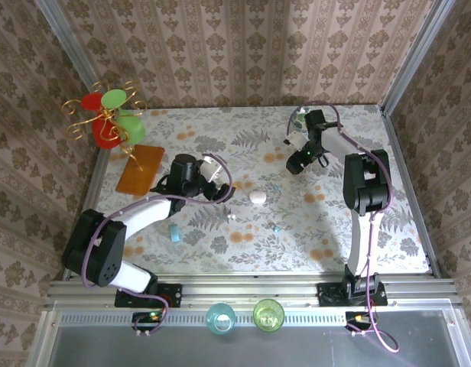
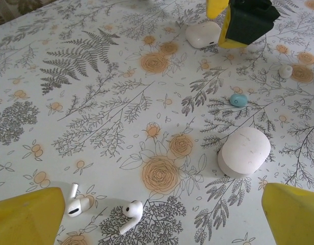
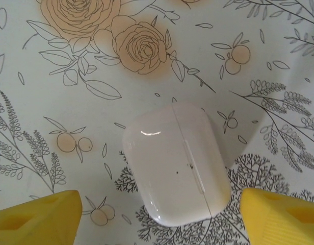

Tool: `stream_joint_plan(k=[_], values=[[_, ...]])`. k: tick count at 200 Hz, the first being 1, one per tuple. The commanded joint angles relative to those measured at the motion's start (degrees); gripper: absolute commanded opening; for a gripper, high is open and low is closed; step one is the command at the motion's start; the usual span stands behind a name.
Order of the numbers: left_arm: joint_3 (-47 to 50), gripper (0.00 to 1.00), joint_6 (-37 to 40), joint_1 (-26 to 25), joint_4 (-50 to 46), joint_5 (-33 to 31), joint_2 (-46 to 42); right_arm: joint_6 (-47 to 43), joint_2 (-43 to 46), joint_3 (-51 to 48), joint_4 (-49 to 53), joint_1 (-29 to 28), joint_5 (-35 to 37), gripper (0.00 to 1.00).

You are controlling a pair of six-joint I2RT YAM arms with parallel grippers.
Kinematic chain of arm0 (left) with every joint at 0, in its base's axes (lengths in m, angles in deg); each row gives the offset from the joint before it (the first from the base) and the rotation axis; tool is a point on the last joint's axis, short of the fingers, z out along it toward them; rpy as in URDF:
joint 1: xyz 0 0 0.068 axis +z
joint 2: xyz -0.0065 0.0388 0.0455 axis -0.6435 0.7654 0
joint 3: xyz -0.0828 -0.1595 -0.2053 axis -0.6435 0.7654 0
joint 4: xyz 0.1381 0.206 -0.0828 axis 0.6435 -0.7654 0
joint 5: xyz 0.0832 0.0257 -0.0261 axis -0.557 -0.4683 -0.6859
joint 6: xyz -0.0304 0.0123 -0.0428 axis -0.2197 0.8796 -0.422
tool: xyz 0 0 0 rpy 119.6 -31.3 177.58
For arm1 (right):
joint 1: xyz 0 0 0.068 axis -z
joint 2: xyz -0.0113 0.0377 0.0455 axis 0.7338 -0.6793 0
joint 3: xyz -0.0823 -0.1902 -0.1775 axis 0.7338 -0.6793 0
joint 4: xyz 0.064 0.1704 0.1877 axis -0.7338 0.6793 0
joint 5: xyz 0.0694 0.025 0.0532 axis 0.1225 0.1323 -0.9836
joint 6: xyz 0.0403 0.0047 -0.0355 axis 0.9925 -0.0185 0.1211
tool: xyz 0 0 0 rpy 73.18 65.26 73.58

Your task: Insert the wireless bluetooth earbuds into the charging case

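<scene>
Right wrist showed my right gripper (image 3: 159, 217) released astride a white case (image 3: 175, 163), one o'clock on the table (image 3: 55, 92); left gripper (image 2: 159, 217) gaped too.

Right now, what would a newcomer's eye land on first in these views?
A glossy white closed case sits squarely between the open yellow fingers of the right gripper. Near the open left gripper, two white stemmed earbuds lie loose on the floral table. At the table's far left corner stands a gold wire stand holding red and green discs.
</scene>
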Motion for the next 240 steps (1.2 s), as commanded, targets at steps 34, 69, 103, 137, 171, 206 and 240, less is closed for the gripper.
stream_joint_plan(k=[34,69,103,137,171,206,240], values=[[-1.96,1.0,-1.84,-0.17,2.66,2.67,0.65,-3.42,-4.84,5.37,5.87,-0.42,1.64,0.74],[-2.08,1.0,-1.57,-0.17,2.75,3.07,0.5,-3.79,-5.56,5.77,6.02,-0.42,1.97,0.59],[-2.06,1.0,-1.5,-0.17,2.82,3.04,0.49,-4.24,-4.83,4.82,5.94,-0.51,2.17,0.49],[-1.9,1.0,-1.81,-0.17,3.49,3.14,0.25,-4.75,-1.2,1.04,2.96,-1.11,3.05,0.42],[-2.01,1.0,-3.37,-0.17,3.14,2.69,-0.47,-4.15,5.44,-5.61,-2.36,-2.53,3.14,0.38],[-4.58,1.0,-8.98,-0.08,-0.42,2.41,-0.47,-3.08,15.32,-15.27,-10.28,-5.88,4.27,0.36],[-8.36,1.0,-17.26,0.68,-8.42,4.21,-1.29,-3.26,26.27,-25.15,-17.76,-11.14,4.6,0.36]])
